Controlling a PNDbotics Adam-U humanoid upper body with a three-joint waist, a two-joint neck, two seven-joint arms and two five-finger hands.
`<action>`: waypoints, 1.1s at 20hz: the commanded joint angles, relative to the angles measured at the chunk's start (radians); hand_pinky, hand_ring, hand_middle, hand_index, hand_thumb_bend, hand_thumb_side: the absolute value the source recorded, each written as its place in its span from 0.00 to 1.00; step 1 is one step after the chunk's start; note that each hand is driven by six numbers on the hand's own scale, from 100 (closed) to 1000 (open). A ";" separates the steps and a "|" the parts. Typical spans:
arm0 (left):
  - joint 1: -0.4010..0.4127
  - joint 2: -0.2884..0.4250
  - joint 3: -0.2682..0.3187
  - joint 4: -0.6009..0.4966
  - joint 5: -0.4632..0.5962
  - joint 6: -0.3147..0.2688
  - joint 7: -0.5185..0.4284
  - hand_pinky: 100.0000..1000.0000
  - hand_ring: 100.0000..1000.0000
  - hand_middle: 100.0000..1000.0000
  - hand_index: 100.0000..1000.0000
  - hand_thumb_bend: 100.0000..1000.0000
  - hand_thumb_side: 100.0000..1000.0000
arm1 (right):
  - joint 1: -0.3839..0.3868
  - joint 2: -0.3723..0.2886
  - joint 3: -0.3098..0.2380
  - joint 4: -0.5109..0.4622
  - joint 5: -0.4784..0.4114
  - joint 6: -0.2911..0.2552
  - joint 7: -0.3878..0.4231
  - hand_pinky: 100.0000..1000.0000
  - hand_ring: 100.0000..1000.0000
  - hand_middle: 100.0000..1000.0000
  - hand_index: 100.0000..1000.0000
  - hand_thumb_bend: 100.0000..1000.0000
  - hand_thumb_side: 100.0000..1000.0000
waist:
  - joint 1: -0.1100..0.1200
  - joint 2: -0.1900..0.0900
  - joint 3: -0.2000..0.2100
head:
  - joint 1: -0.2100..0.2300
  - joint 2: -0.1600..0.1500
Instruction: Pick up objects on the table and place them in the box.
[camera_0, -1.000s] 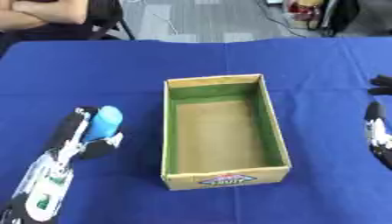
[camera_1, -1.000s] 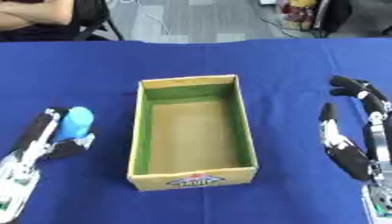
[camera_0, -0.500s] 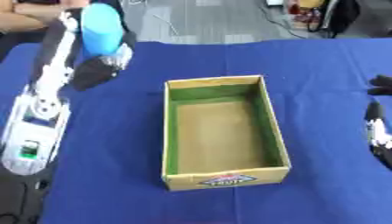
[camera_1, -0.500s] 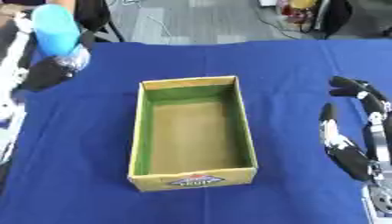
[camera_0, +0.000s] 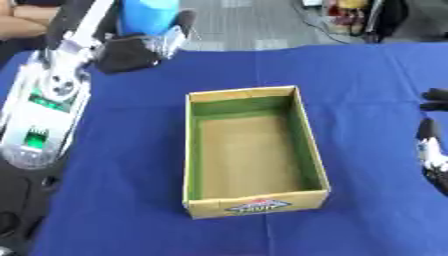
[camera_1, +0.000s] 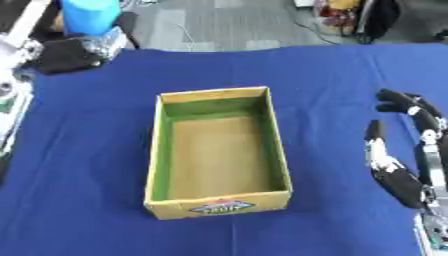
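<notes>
Cardboard box (camera_0: 254, 150) with green inner walls sat open on the blue table (camera_0: 131, 165), nothing inside. My left hand (camera_0: 140, 42) clasped a blue object (camera_0: 149, 15) up high beyond the box's far left corner; my right hand (camera_1: 407, 150) rested with fingers relaxed.

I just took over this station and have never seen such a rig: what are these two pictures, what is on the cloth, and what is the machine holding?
Both pictures come from one stereo camera in the robot's head, looking down; they show the same moment. The robot has two arms ending in fingered hands. Its left hand, raised at the upper left, is curled around a blue object. Its right hand rests open at the right edge, holding nothing. On the blue table stands an open cardboard box with a green inner lining; nothing shows inside it.
</notes>
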 joint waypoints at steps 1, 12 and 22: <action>-0.050 -0.055 -0.048 0.107 -0.076 -0.054 -0.040 0.67 0.54 0.32 0.10 0.00 0.30 | -0.008 -0.018 0.001 -0.021 -0.006 -0.002 0.006 0.81 0.65 0.70 0.85 0.01 0.61 | -0.001 -0.015 -0.008 | 0.019 -0.013; -0.058 -0.189 -0.092 0.348 -0.246 -0.178 -0.030 0.68 0.59 0.32 0.10 0.00 0.25 | -0.016 -0.015 0.004 -0.021 -0.012 -0.005 0.012 0.81 0.65 0.70 0.85 0.01 0.61 | -0.003 -0.014 -0.020 | 0.032 -0.011; -0.012 -0.191 -0.126 0.413 -0.451 -0.292 -0.167 1.00 1.00 0.99 1.00 0.80 1.00 | -0.017 -0.016 0.003 -0.021 -0.012 -0.006 0.011 0.81 0.65 0.70 0.85 0.01 0.61 | -0.004 -0.015 -0.016 | 0.032 -0.017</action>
